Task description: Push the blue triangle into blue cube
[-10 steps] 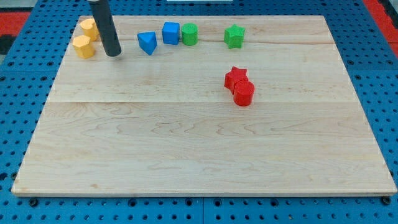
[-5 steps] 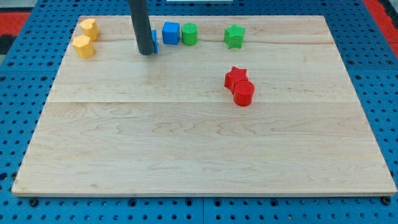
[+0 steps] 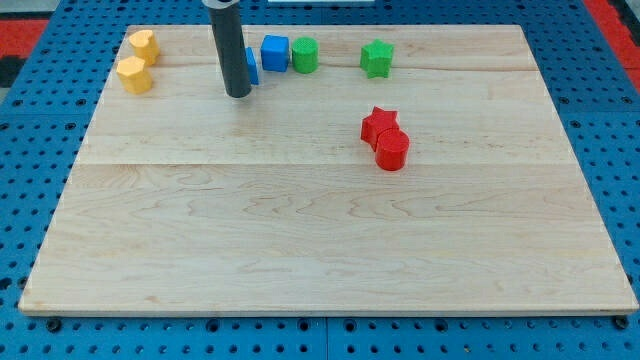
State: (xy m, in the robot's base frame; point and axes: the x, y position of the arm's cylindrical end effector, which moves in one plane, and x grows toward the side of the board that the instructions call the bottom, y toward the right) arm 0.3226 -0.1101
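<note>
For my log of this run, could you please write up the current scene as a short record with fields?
tip: my tip rests on the wooden board, just left of the blue triangle block
blue triangle block: mostly hidden behind the rod, left of the blue cube block
blue cube block: beside the green cylinder block
contact triangle to cube: cannot tell
green star block: top, right of centre
yellow blocks: top left
red star and cylinder blocks: touching
</note>
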